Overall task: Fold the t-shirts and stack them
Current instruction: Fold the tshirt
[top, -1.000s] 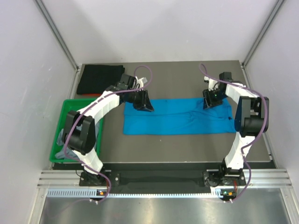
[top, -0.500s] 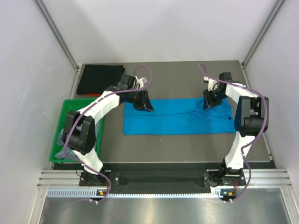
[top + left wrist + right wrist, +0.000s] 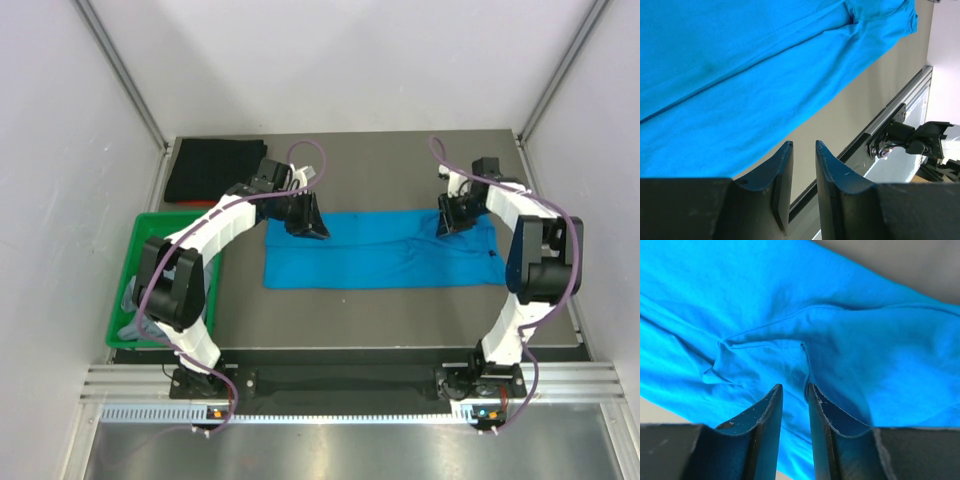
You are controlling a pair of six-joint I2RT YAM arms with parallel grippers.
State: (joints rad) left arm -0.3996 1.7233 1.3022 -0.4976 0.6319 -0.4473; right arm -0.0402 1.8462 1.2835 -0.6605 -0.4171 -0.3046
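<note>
A blue t-shirt (image 3: pixel 380 250) lies flat on the dark table (image 3: pixel 380 175), folded into a long strip. My left gripper (image 3: pixel 308 222) is over the shirt's far left corner. In the left wrist view, this gripper (image 3: pixel 803 145) has a narrow gap between the jaws and is empty, with the shirt (image 3: pixel 740 65) below it. My right gripper (image 3: pixel 452 215) is over the shirt's far right part. In the right wrist view, it (image 3: pixel 794 387) is slightly open just above a sleeve seam of the shirt (image 3: pixel 865 365), with nothing between the jaws. A folded black shirt (image 3: pixel 215 170) lies at the back left corner.
A green bin (image 3: pixel 150 225) stands on the table's left side with grey cloth (image 3: pixel 135 305) in it. White walls enclose the cell on three sides. A metal rail (image 3: pixel 350 385) runs along the near edge.
My right gripper has shifted slightly to the right over the shirt and its arm's elbow has swung outward. The left arm and the shirt have not moved.
</note>
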